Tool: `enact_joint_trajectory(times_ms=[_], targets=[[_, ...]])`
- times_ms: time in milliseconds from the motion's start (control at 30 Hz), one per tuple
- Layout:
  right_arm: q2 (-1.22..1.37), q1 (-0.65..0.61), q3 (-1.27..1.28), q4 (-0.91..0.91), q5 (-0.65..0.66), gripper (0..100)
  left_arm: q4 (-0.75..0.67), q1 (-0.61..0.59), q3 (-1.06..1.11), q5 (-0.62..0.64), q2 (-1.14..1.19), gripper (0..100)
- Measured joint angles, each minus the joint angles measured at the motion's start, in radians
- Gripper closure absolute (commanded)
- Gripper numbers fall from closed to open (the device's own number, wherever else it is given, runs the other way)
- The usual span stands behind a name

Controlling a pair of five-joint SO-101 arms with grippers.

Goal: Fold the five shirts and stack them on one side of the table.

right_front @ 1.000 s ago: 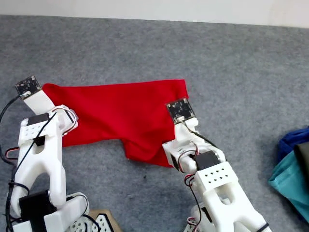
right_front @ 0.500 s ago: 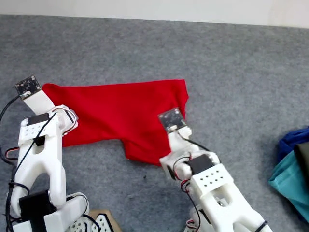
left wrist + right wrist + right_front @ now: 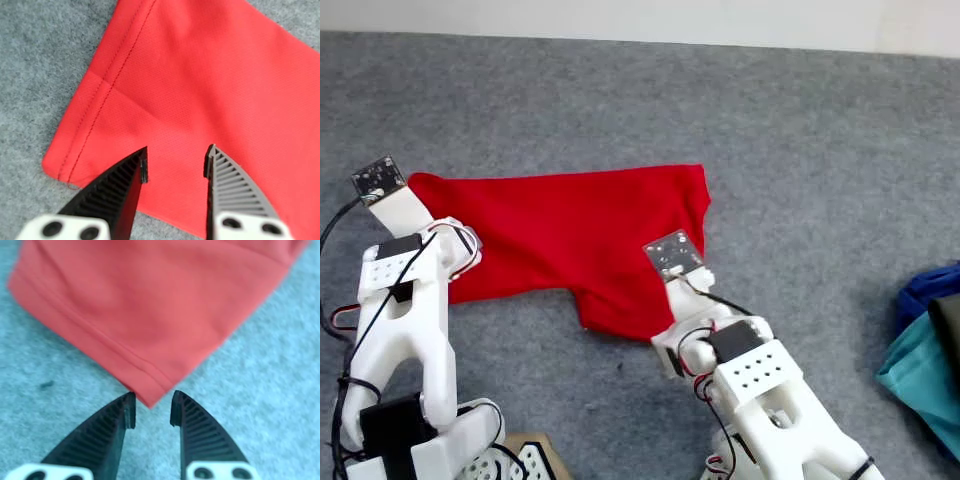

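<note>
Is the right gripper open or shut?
Open: on the right gripper the jaws stand apart, with a corner of the red shirt between them.

You're most likely looking at a robotics lab or a hobbyist's test bench, though little of the room shows. The counter (image 3: 820,150) is covered edge to edge in grey felt-like cloth, and a plain pale wall (image 3: 620,18) runs behind it. The left arm (image 3: 405,310) and the right arm (image 3: 770,390) are white plastic builds with loose wires (image 3: 340,318) and bare circuit boards (image 3: 378,178). A red shirt (image 3: 560,230) lies spread between them, and a heap of shirts (image 3: 920,370) sits at the counter's edge.
</note>
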Motion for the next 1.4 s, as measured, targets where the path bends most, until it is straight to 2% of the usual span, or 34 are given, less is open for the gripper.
enact_joint_trajectory(times_ms=[233, 533, 767, 1133, 1300, 1400], targets=[[0.000, 0.009, 0.000, 0.014, -0.026, 86.7, 0.000, 0.000, 0.000, 0.000, 0.000, 80], [0.000, -0.074, 0.000, -0.054, -0.044, 86.5, 0.000, 0.000, 0.000, 0.000, 0.000, 80], [0.000, -0.066, 0.006, -0.057, -0.052, 79.6, 0.000, 0.000, 0.000, 0.000, 0.000, 80], [0.000, -0.026, 0.061, -0.071, -0.040, 79.6, 0.000, 0.000, 0.000, 0.000, 0.000, 80], [-0.002, -0.081, 0.092, -0.104, -0.040, 80.2, 0.000, 0.000, 0.000, 0.000, 0.000, 80], [-0.002, -0.087, 0.094, -0.112, -0.040, 84.4, 0.000, 0.000, 0.000, 0.000, 0.000, 80]])
